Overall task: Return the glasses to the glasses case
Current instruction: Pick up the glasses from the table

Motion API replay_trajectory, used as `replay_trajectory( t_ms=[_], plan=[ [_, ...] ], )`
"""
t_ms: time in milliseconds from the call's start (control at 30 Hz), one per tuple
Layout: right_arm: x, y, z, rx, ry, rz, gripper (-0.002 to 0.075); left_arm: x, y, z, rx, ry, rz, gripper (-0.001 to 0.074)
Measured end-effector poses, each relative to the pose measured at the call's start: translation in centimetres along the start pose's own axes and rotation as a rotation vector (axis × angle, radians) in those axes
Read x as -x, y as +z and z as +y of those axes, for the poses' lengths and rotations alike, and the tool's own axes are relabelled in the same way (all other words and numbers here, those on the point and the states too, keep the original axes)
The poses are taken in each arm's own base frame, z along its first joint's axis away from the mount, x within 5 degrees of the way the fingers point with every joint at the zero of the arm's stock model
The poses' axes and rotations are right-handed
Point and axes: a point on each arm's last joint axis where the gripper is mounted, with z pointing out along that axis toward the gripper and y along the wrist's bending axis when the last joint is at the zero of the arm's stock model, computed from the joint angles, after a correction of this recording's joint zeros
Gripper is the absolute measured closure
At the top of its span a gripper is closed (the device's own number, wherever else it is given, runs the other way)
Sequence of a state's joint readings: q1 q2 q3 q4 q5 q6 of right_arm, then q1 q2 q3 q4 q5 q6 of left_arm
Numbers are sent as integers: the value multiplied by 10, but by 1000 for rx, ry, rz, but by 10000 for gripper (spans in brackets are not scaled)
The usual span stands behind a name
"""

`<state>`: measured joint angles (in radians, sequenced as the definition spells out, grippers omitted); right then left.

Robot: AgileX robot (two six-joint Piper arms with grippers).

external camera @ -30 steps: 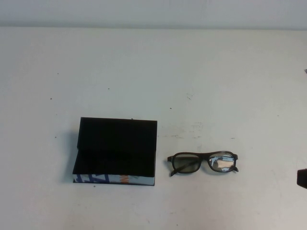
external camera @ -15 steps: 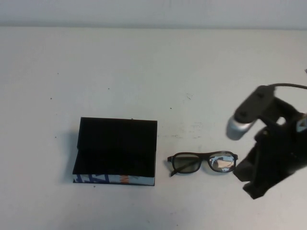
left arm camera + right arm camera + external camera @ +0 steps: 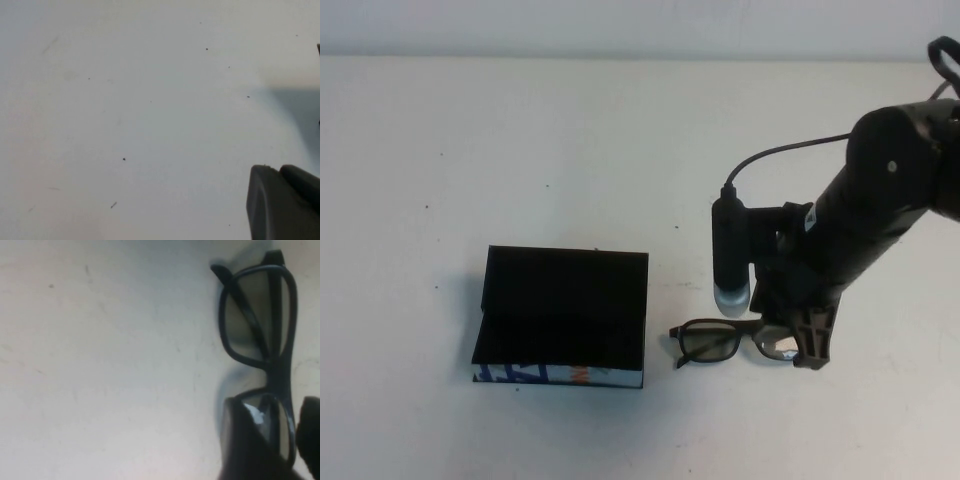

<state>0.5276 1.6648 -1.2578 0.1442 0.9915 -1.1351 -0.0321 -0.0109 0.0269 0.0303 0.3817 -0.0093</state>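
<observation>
The dark thick-rimmed glasses [image 3: 718, 340] lie folded on the white table, right of the glasses case [image 3: 560, 315]. The case is a black box standing open with its lid up, black lining showing and a blue-white front with an orange mark. My right gripper [image 3: 800, 346] is above the right-hand lens of the glasses. In the right wrist view the gripper [image 3: 277, 437] is open, with one finger on each side of that lens of the glasses [image 3: 260, 315]. My left gripper [image 3: 285, 205] shows only as a dark tip over bare table in the left wrist view.
The white table [image 3: 570, 150] carries only small dark specks. The right arm's grey wrist camera [image 3: 730, 255] and its cable hang just above the glasses. The table's far edge meets a pale wall.
My right arm has come in from the right edge and swung left and down, so the gripper is now above the right lens. The glasses and case have not moved.
</observation>
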Motion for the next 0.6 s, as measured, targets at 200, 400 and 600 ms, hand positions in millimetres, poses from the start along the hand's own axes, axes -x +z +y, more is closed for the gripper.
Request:
replay_trajectory(
  t_ms=[200,400,600],
  plan=[
    [-2,25,-21,1,-39,67,442,0,0,0,0,0,0,735],
    [-2,45,-31,31,-75,96,410,0,0,0,0,0,0,735],
    [0,54,-37,32,-77,97,344,0,0,0,0,0,0,735]
  ],
)
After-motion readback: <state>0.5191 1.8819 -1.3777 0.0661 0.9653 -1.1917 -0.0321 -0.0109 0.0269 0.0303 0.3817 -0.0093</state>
